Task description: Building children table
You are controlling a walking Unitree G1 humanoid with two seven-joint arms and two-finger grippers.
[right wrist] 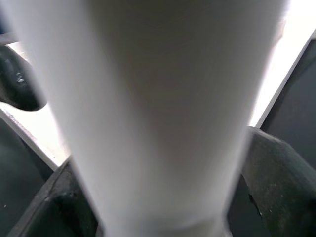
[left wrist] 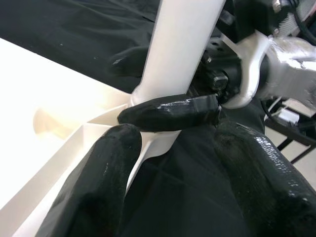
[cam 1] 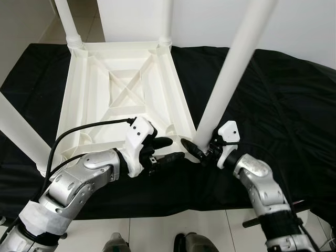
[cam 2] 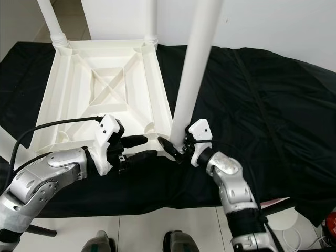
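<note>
A white plastic children's table (cam 1: 121, 89) lies upside down on a black cloth. At its near right corner a white leg (cam 1: 236, 58) stands upright in the socket. My right gripper (cam 1: 203, 148) is shut on the base of this leg, and its fingers (right wrist: 276, 168) press on both sides of it. My left gripper (cam 1: 170, 149) is open just left of that corner, pointing at the leg's base. Its fingers (left wrist: 94, 187) sit on either side of the table's rim corner, with a right finger (left wrist: 168, 106) just beyond them.
Three other legs stand in the far left (cam 1: 68, 21), far right (cam 1: 166, 21) and near left (cam 1: 18, 136) corners. The black cloth (cam 1: 283, 100) spreads wide to the right. White floor tiles and my feet (cam 1: 118, 244) are below, and a white wall is behind.
</note>
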